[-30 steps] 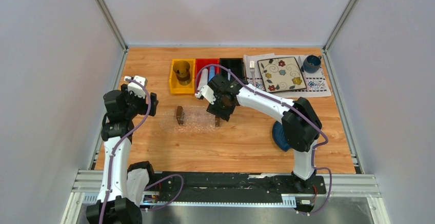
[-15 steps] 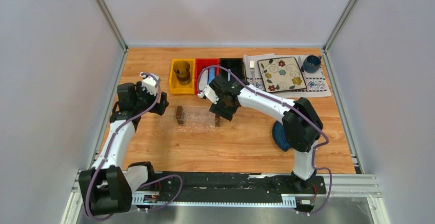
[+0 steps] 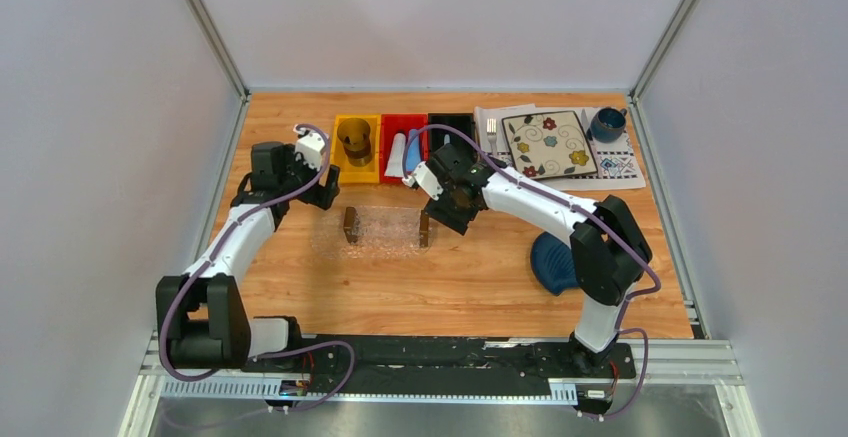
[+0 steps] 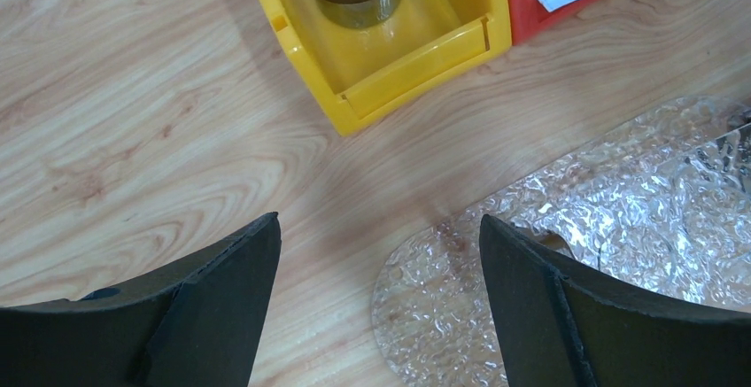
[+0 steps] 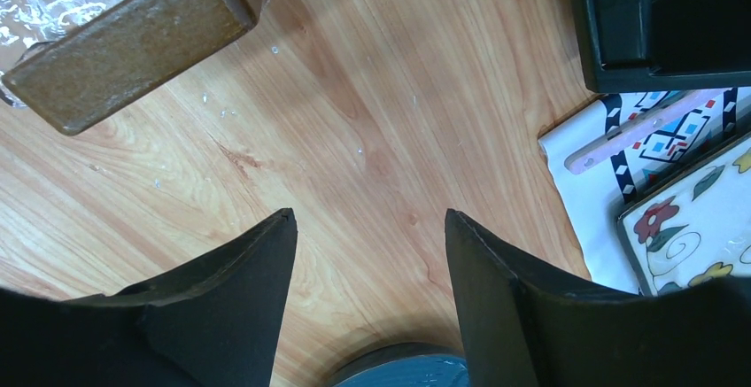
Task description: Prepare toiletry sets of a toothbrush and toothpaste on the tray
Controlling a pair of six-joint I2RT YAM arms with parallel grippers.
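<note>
Between the arms, tray (image 3: 385, 229) looks empty; toothpaste (image 3: 398, 152) sits in red bin (image 3: 403, 117). Spread and holding nothing: left gripper (image 4: 381, 228), right gripper (image 5: 370, 219). Risk: right finger clips brown block (image 5: 133, 46) while reaching, shoving tray

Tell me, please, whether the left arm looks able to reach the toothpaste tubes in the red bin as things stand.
Probably yes: the open left gripper hovers by the yellow bin, the toothpaste tubes lie uncovered in the neighbouring red bin, and the right gripper stands clear of them.
</note>
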